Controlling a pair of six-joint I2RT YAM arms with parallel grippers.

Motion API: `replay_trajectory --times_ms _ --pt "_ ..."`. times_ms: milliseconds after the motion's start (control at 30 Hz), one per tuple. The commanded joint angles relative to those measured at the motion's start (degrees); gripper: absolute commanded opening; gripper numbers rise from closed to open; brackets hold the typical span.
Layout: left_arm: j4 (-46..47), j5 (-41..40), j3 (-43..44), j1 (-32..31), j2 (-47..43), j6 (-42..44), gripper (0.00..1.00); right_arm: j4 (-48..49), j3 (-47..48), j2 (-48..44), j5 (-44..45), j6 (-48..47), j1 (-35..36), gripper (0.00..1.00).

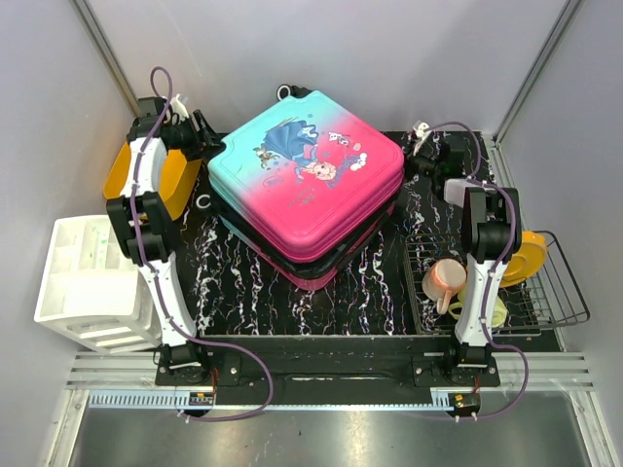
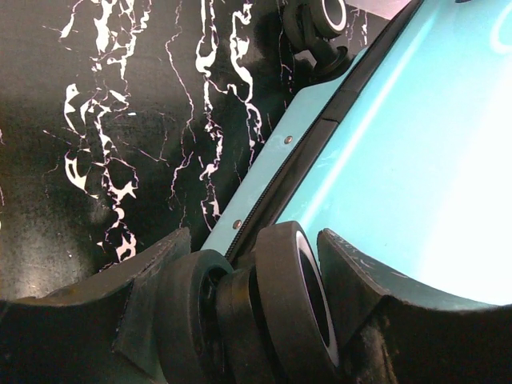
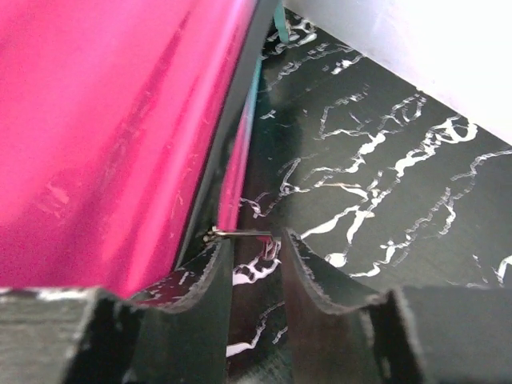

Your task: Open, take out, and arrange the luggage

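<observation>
Your left hand point(image 2: 252, 240) sits at a corner of the luggage point(image 1: 307, 185), its fingers point(image 2: 152, 296) set wide on either side of a black double wheel point(image 2: 264, 304). The wheel fills nearly all the space between them, and you cannot tell from the wrist view whether they press on it or only bracket it. Ahead of the fingertips and to their right runs the teal shell, its dark zip seam leading away from the hand toward a second wheel point(image 2: 320, 24). To the hand's left is the black marbled table point(image 2: 120, 120).

Your right hand point(image 3: 254, 238) is at the far side of the case, low over the table, with a narrow gap between its fingers point(image 3: 316, 280). A thin metal zip pull point(image 3: 240, 234) sticks out from the seam right at the fingertips and lies partway across that gap, not gripped. The pink shell rises just left of this hand.

From above, the luggage lies flat and shut between your two hands, print side up. Back from the left hand, under its forearm, is an orange bin point(image 1: 122, 170). Back from the right hand is a wire rack point(image 1: 535, 306) with a pink cup point(image 1: 446, 277).
</observation>
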Motion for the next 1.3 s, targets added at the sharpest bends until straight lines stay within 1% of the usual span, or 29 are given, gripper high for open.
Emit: replay_trajectory --times_ms 0,67,100,133,167,233,267,400,467,500,567,600,667,700,867,1000,1167,1267 --pt "0.2 9.2 -8.8 -11.5 0.4 14.5 0.00 -4.8 5.5 -8.2 0.4 -2.5 5.1 0.50" --pt "2.1 8.3 -12.0 -10.2 -1.6 12.5 0.00 -7.7 7.3 -8.9 3.0 -2.9 2.7 0.62" --pt "2.7 8.3 -12.9 -10.1 -2.2 11.8 0.00 -11.1 8.1 -9.1 4.5 -3.6 1.9 0.66" --pt "3.5 8.0 -13.5 -10.1 -2.8 10.5 0.00 -13.0 9.0 -9.5 5.8 -3.9 1.3 0.75" --pt "4.0 7.7 -14.7 -8.4 -4.1 9.8 0.00 -14.6 10.5 -9.7 7.0 -4.1 0.2 0.79" --pt "4.9 7.6 -15.5 -8.0 -5.4 8.2 0.00 -18.4 11.6 -10.9 9.7 -4.7 -1.5 0.86" --pt "4.8 7.6 -15.8 -7.8 -6.8 7.6 0.00 -19.6 12.2 -11.6 10.5 -4.8 -2.2 0.87" --pt "5.6 7.2 -17.5 -7.8 -10.6 3.4 0.00 -24.1 11.3 -15.8 12.0 -6.2 -2.4 0.94" --pt "5.8 6.7 -18.3 -7.7 -12.6 0.0 0.00 -25.9 11.4 -17.7 14.1 -6.9 -2.4 1.00" --pt "5.8 6.3 -18.6 -7.7 -13.4 -1.1 0.00 -28.1 11.7 -18.2 17.1 -7.4 -2.4 1.00" --pt "5.9 5.5 -19.7 -7.3 -15.6 -4.6 0.00 -30.6 12.6 -19.8 20.5 -7.9 -2.4 1.00" --pt "6.0 5.1 -20.2 -7.0 -16.3 -5.6 0.00 -35.0 13.1 -20.5 22.8 -8.0 -2.5 1.00" --pt "6.5 3.8 -22.4 -5.9 -18.8 -8.3 0.00 -39.5 14.6 -22.4 23.9 -8.3 -2.6 1.00" --pt "7.0 3.6 -23.3 -5.4 -19.6 -9.0 0.00 -44.2 14.9 -23.1 24.3 -7.9 -2.6 1.00" --pt "10.9 0.0 -28.9 -0.5 -23.5 -12.9 0.00 -55.1 14.3 -28.9 22.7 -4.2 -2.6 1.00" --pt "13.4 -3.2 -32.1 3.2 -25.4 -15.0 0.00 -64.9 12.2 -32.3 19.5 -2.0 -2.6 0.99" --pt "15.6 -5.3 -35.1 5.1 -27.8 -14.6 0.00 -70.3 4.8 -37.4 16.0 -0.8 -2.5 0.98" --pt "16.7 -8.1 -37.6 5.7 -29.6 -15.6 0.00 -71.7 1.8 -38.8 11.0 1.9 -2.2 0.98"
